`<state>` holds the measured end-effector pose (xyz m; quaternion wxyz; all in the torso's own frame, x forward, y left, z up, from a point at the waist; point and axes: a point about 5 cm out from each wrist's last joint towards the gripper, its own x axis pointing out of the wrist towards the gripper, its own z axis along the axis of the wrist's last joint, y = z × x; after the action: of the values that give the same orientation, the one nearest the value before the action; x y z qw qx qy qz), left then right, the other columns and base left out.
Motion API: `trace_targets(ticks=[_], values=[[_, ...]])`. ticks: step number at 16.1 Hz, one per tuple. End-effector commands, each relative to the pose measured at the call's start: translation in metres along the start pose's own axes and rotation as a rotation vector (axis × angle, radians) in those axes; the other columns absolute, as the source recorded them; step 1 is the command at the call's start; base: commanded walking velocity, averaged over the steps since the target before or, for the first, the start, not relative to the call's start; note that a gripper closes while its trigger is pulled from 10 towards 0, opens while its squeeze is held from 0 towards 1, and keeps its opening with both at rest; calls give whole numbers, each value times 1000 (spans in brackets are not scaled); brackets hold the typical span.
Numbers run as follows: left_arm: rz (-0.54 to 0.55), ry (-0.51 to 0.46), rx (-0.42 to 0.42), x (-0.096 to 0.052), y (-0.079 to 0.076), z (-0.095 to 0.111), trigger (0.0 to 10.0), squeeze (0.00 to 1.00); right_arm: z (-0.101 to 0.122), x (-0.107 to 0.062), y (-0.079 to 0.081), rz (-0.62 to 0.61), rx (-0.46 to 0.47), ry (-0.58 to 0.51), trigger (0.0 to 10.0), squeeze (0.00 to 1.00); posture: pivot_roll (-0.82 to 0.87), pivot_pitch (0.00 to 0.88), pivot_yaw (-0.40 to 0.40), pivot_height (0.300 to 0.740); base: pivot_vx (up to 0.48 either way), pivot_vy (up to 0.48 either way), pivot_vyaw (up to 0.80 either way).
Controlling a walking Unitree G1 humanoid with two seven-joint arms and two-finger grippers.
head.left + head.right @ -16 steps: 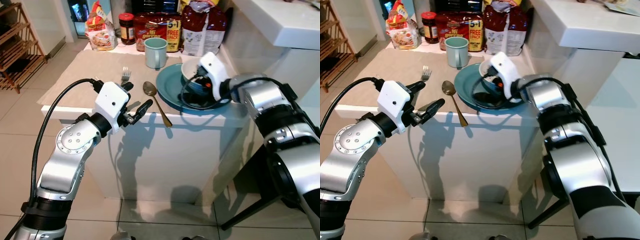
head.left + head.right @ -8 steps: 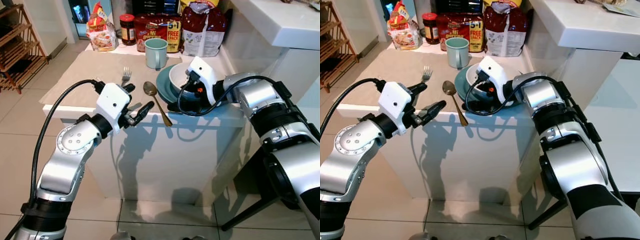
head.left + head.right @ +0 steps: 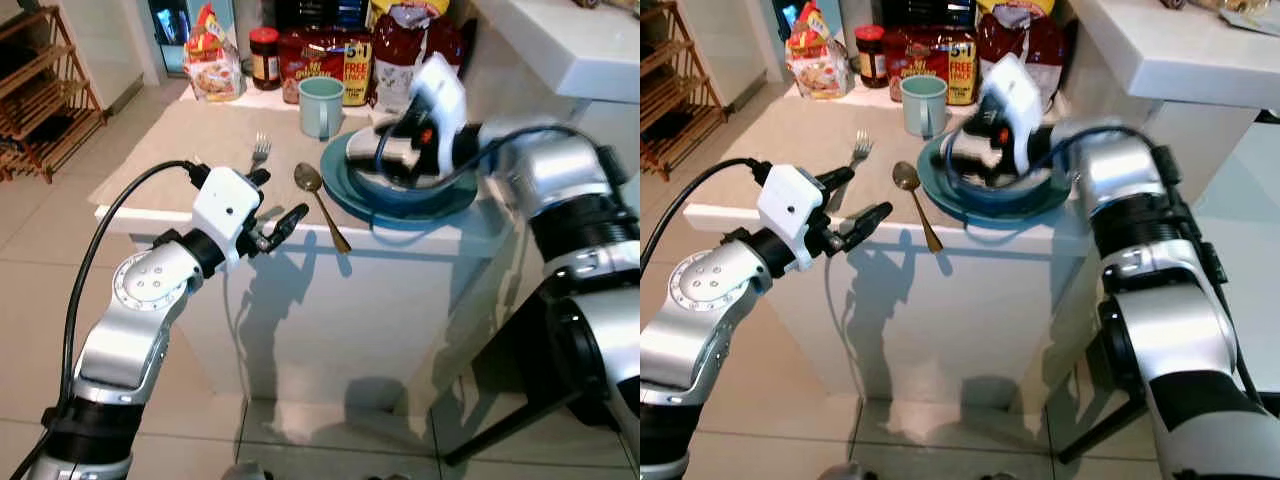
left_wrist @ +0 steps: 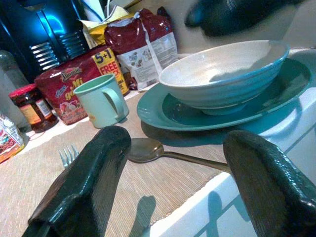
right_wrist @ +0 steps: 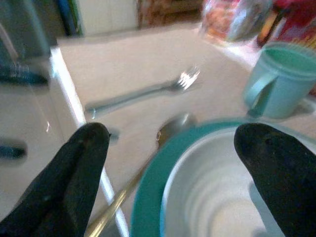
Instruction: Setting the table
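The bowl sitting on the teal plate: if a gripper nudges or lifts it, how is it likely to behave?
The bowl looks like glazed ceramic, so probably rigid, breakable and fairly heavy for its size. Its smooth glaze may slip on the equally glossy plate when pushed. It rests on a narrow foot, so pressing on the rim could tip it; the right gripper hangs over it, jaws open.

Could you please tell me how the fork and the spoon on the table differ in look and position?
The silver metal fork lies farther from the teal plate, wholly on the beige placemat. The gold-toned spoon lies right beside the plate, and its handle end juts past the table edge. The fork ends in tines, the spoon in a rounded bowl. Both lie flat, heads pointing away from the robot.
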<state>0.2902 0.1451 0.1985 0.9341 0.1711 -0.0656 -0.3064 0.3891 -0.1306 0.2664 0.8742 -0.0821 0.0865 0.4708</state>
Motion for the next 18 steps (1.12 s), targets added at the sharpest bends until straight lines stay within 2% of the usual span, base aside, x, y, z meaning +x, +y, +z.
trace_targets(ticks=[1,2,3,4,5,6,8,12,15,16,18], values=[[-19,-10,4,0,-3,3,10000,0,3,-10,-10,-146,81,-109,10000,1000,146,0,-27,740,0,0,0],[-21,-11,1,1,-4,3,10000,0,5,-15,-22,-333,138,-176,10000,1000,142,0,-27,740,0,0,0],[-23,-12,1,1,-5,3,10000,0,4,-18,-27,-423,142,-187,10000,1000,142,0,-27,740,0,0,0],[-28,-13,-1,1,-7,3,10000,0,-5,-23,-33,-598,161,-145,10000,941,137,0,-25,740,0,0,0],[-32,-14,-3,2,-8,3,10000,0,-17,-25,-34,-719,196,-107,10000,424,137,0,-25,740,0,0,0],[-35,-14,-3,3,-8,3,10000,0,-27,-25,-34,-801,234,-83,10000,0,137,0,-25,740,0,0,0],[-38,-14,-3,3,-9,3,10000,0,-45,-24,-33,-890,375,-53,10000,0,135,0,-24,740,0,0,0],[-38,-12,1,2,-9,2,10000,0,-57,-29,-37,-979,518,-65,10000,0,137,0,-31,740,0,0,0],[-42,-9,4,2,-10,2,10000,0,-65,-22,-30,-900,670,-32,10000,0,137,0,-31,740,0,0,0],[-43,-9,4,2,-10,2,10000,0,-66,-21,-28,-884,691,-27,10000,0,138,0,-30,740,0,0,0],[-72,-16,-3,1,-12,4,10000,0,-75,-15,-22,-801,878,-19,10000,0,141,0,-31,740,0,0,0]])
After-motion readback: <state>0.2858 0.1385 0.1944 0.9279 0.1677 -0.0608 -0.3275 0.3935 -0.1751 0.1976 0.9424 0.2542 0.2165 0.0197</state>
